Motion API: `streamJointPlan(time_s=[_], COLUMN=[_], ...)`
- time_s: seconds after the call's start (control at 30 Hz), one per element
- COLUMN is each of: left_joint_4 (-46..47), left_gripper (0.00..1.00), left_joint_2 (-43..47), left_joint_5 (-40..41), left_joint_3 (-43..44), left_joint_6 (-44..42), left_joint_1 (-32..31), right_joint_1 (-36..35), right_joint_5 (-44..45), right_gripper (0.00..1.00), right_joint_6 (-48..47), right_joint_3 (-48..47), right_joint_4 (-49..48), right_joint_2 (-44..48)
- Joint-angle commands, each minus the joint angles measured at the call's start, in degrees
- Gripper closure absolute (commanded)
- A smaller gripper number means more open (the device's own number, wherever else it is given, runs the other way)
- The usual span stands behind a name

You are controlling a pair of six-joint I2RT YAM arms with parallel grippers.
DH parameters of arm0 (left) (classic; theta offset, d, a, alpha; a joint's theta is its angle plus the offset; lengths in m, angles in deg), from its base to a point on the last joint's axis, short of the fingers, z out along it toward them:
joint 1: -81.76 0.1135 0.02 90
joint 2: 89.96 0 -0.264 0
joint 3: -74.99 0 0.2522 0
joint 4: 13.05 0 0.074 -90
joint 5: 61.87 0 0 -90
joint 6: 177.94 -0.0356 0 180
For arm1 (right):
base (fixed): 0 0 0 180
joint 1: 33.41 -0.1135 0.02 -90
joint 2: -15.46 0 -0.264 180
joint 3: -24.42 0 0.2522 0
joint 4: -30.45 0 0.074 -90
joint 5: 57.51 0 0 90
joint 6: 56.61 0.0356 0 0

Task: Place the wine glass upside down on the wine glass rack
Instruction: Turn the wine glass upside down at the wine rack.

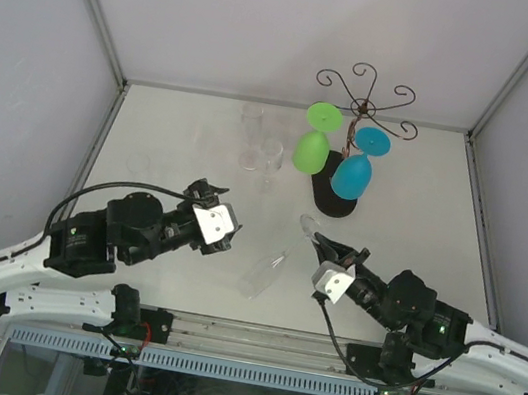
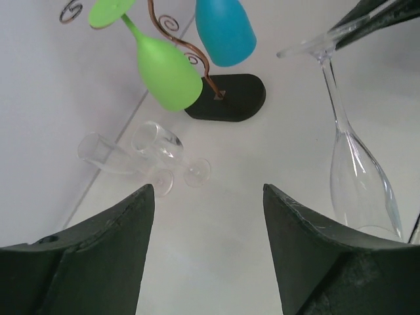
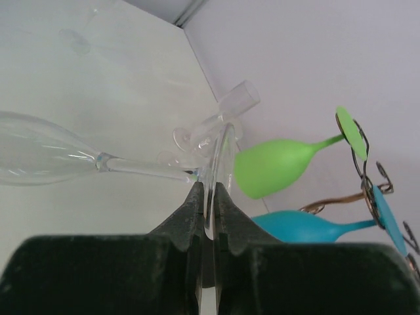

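One wine glass (image 1: pixel 265 271), tilted bowl-down, foot in right fingers (image 3: pixel 185 226)

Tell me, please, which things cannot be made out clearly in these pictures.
- Rim of the clear wine glass: top view, too faint, being transparent; left wrist view, partly hidden behind the left claw.
- Its bowl: right wrist view, cut off by the left edge.
- The right claw: left wrist view, mostly cut off by the top right corner.
- The spare clear glasses: every view, transparent and overlapping, number unclear.
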Motion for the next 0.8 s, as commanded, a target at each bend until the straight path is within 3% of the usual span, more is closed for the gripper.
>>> streamJointPlan(time_s=[0.0,0.3,0.47,0.77], left_joint_4=[6.2,10.5,12.9,17.0], left_gripper=[0.29,0.32,0.29,0.32], left_joint_2=[1.1,0.1,-2.3,-6.0], left_joint_5=[-3.5,-11.0,-8.9,-10.3], left_joint_3=[-1.0,-5.9,-7.5,-6.8], left_joint_6=[-7.1,-21.8,-28.1,-30.3], left_joint_1=[-0.4,-1.8,-6.3,-8.7], right_joint_1=[-4.1,-5.4,-5.4,-5.7], right_joint_5=[2.8,-4.9,-9.0,-13.7], right_gripper=[1.0,1.0,1.0,1.0], right_joint_6=[-11.5,-20.6,-21.4,-18.2], right_joint_3=[-2.6,-2.7,-3.3,-6.1], right_joint_4=[-2.1,-0.7,0.4,4.8], right_joint_2=[-1.7,-1.7,0.0,-1.7])
